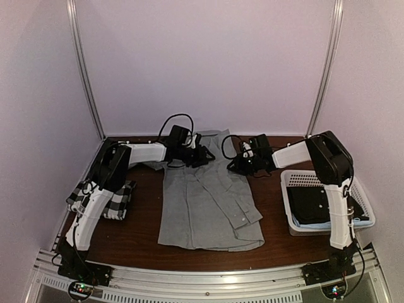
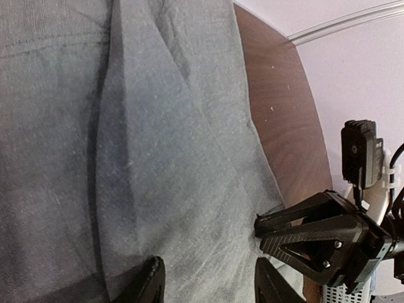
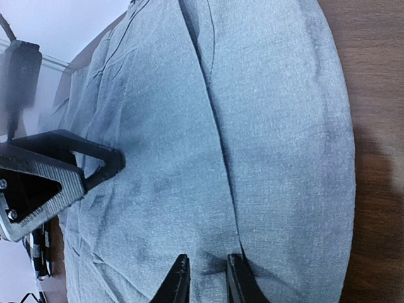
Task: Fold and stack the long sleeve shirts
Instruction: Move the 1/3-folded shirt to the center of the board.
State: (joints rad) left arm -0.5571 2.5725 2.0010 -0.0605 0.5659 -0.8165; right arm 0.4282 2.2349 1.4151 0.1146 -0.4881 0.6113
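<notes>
Grey shirt: the grey shirt [image 1: 205,202] lies spread flat in the middle of the counter [image 1: 139,233], collar at the far end. One sleeve [image 1: 243,214] is folded across its front.
Checked shirt: the checked shirt [image 1: 120,202] sits folded near the counter's left edge, partly under the left arm and apart from the grey one.
Basket: a white basket [image 1: 297,177] on the right holds something dark that I cannot make out.
Left claw: the left claw [image 2: 208,281] is over the middle of the grey shirt's upper chest, jaws about half apart. Flat cloth lies between them, with no pinch visible.
Right claw: the right claw [image 3: 207,278] is at the far right shoulder, jaws nearly together on a small ridge of grey cloth.
Step in hand: probably folding the sleeves in, with the left sleeve still sticking out.
Next move: the left claw likely needs to close on the left sleeve. It should then fold that sleeve across the shirt.
</notes>
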